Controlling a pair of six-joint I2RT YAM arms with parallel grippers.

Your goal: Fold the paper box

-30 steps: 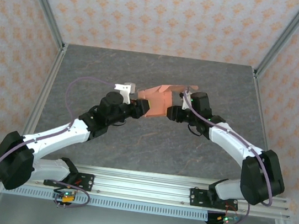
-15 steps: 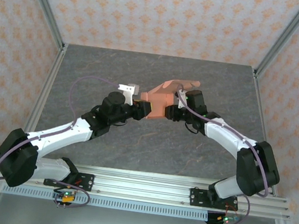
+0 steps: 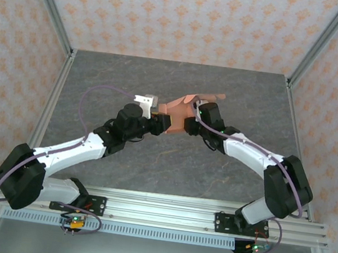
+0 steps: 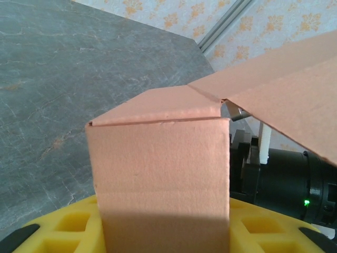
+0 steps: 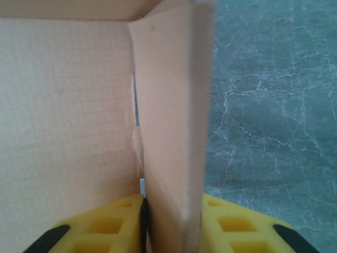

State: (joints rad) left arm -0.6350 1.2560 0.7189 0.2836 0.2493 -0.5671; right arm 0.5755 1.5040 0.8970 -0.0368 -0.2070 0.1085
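1. Near edge: an aluminium rail carries both arm bases. The worktop beyond it is dark grey with pale stone-like veining.
2. Both arms reach inward and meet over the middle of the worktop, slightly towards its far side.
3. The paper box, salmon-orange card and partly folded, sits between the two hands at that meeting point. One loose flap points away to the far right. Whether its underside touches the worktop cannot be told.
4. The left hand is clamped on the box's left end.
5. The right hand is clamped on the box's right side.
6. Far side: walls papered in a pale orange floral pattern enclose the worktop on three sides. Grey metal frame posts run up the corners.
7. The left wrist view adds detail the overhead view lacks. A flat upright panel of the box rises from between the left hand's yellow pads, with a folded crease along its top edge. A large flap overhangs at upper right. Behind the box stands the right arm's black body with a small green light.
8. The right wrist view shows the box's inside corner. One flap stands edge-on between the right hand's yellow pads, which meet it on both sides.
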